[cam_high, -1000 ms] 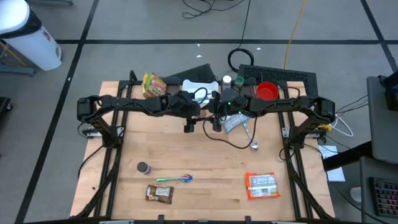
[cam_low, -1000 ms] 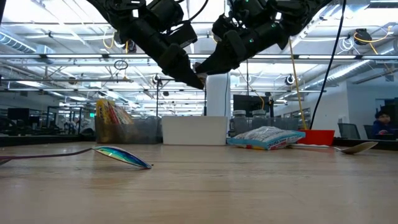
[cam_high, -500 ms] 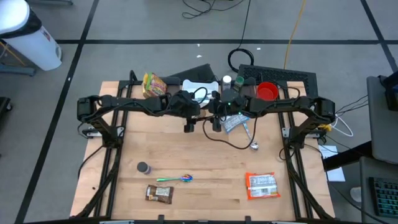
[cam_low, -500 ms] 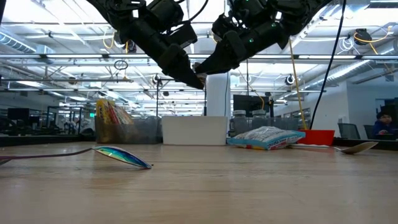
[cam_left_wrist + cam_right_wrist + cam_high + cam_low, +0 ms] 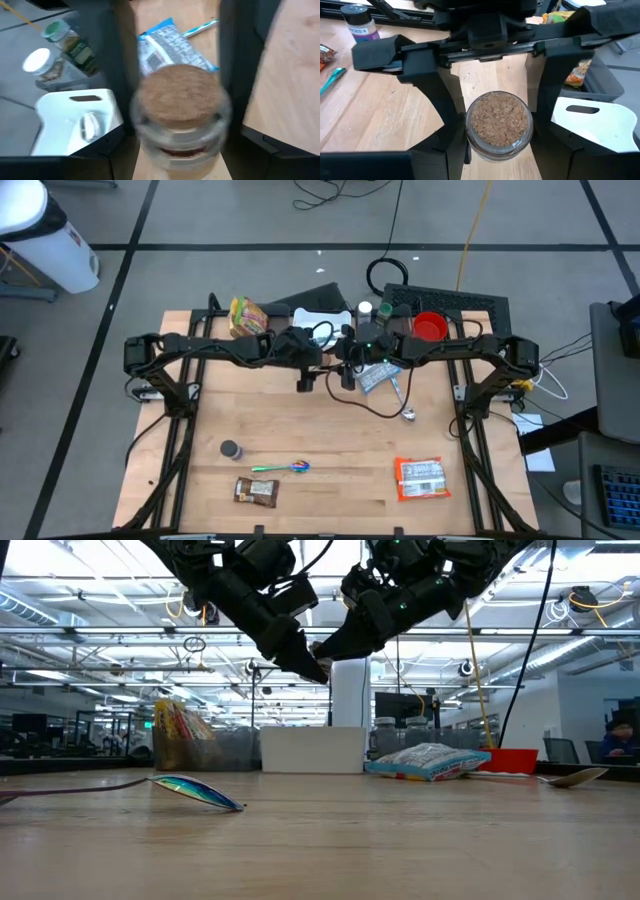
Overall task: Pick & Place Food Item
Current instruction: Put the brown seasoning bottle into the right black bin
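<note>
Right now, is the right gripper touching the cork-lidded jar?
Touching. The right wrist view shows the jar seated in the right gripper, with both of its dark fingers pressed against the glass sides and no gap showing.

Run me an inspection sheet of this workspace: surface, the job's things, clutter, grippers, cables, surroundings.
Surface: wooden table, bare at the middle.
Job's things: cork-lidded jar held in the air between both grippers; orange packet, brown snack bar and blue-white packet lie on the table.
Clutter: coloured spoon, metal spoon, small bottle, yellow snack bag, white tray, red cup.
Grippers: right gripper closed on the jar; left gripper around it, grip unclear.
Cables: black cable draped over the table; yellow cable on the floor.
Surroundings: white bin; seated person far off.
</note>
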